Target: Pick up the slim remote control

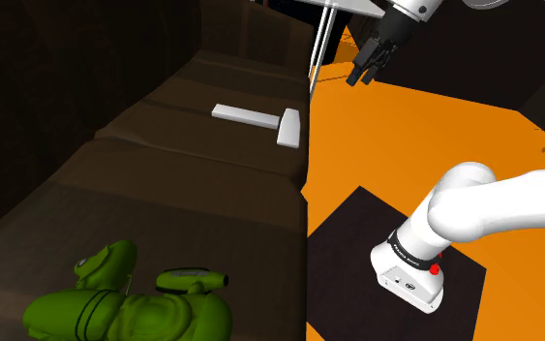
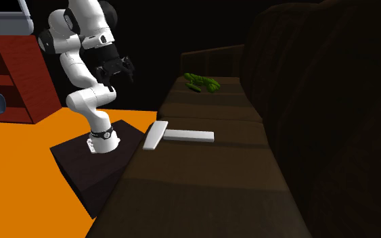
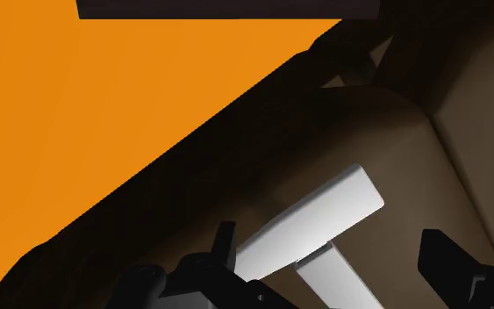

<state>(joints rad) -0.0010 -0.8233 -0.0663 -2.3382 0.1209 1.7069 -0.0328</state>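
In the shoulder view, the white arm (image 1: 493,208) bends up from its dark stand (image 1: 343,262) and carries the gripper (image 1: 365,70) high over the orange floor (image 1: 406,145). The fingers point down and are spread, holding nothing. The slim remote control (image 1: 244,116) lies well below the hand, flat on the seat of the brown sofa (image 1: 164,184). The end nearest the hand touches a shorter, wider remote (image 1: 288,128) at the seat's edge. A green toy (image 1: 125,305) sits far from the hand along the same seat.

In the second exterior view, the gripper (image 2: 118,67) hangs off the sofa's (image 2: 202,182) front edge with its fingers parted. The slim remote control (image 2: 189,136) and the wider remote (image 2: 153,135) lie lower and beyond it. A red shelf unit (image 2: 13,81) stands behind the arm.

In the wrist view, the gripper (image 3: 328,241) has its fingers wide apart. The slim remote control (image 3: 341,285) runs under the gap between them without touching either. The wider remote (image 3: 315,219) lies crosswise just past the fingertips, on the sofa (image 3: 411,132) beside the orange floor (image 3: 104,114).
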